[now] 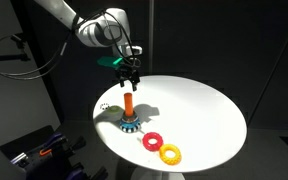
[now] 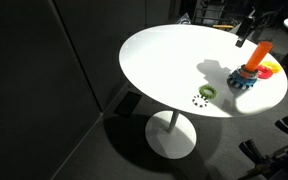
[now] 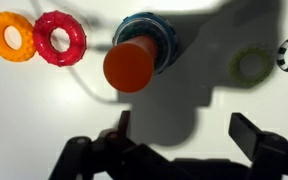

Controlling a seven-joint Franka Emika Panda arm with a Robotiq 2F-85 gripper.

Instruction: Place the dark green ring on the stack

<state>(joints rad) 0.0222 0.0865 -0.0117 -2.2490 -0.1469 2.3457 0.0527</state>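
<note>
Wrist view: the pincer (image 3: 184, 140) gapes wide and empty above the stack (image 3: 134, 62); the green ring (image 3: 250, 66) lies flat on the desk (image 3: 44, 110) near it, not touching. In an exterior view the pincer (image 1: 130, 72) hangs over the stack (image 1: 129, 105). In an exterior view the green ring (image 2: 206, 93) lies near the stack (image 2: 252, 75), by the desk edge.

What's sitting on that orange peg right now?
Rings: the peg holds a clear greyish one on top of a blue one. The open tool hangs over it. In the wrist view the peg's top hides the middle of the rings.
</note>
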